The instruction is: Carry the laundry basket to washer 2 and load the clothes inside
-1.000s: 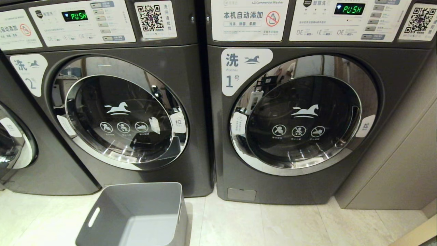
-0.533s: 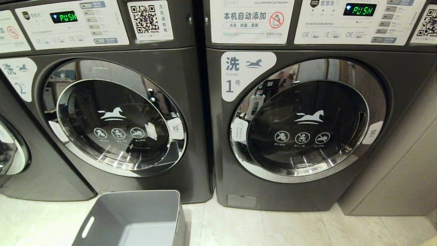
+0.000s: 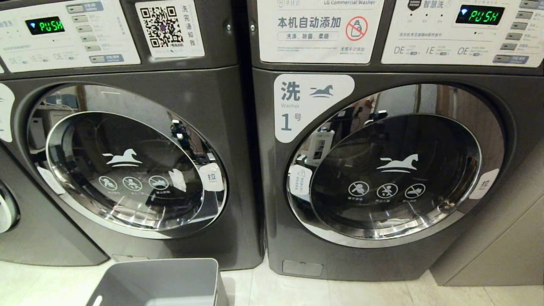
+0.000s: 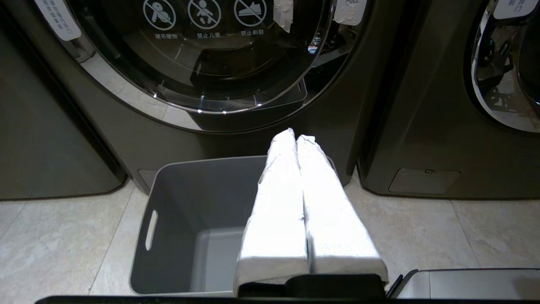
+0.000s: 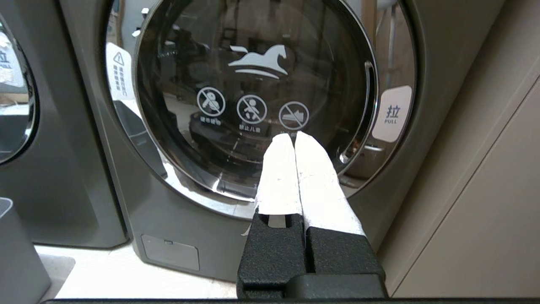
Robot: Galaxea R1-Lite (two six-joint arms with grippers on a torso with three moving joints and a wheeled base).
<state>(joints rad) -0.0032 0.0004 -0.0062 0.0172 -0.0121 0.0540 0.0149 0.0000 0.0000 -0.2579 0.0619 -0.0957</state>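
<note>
just basket rim (image 3: 161, 265) before washer (image 3: 127, 170)

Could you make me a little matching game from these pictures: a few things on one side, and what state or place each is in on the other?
Things:
1. laundry basket
2. door of washer 2
3. left gripper
4. display of washer 1

States:
A. shut, above the basket's rim
B. reads PUSH in green
C. on the floor, nothing visible inside
D. closed

Pairs: 1-C, 2-D, 3-A, 4-B
</note>
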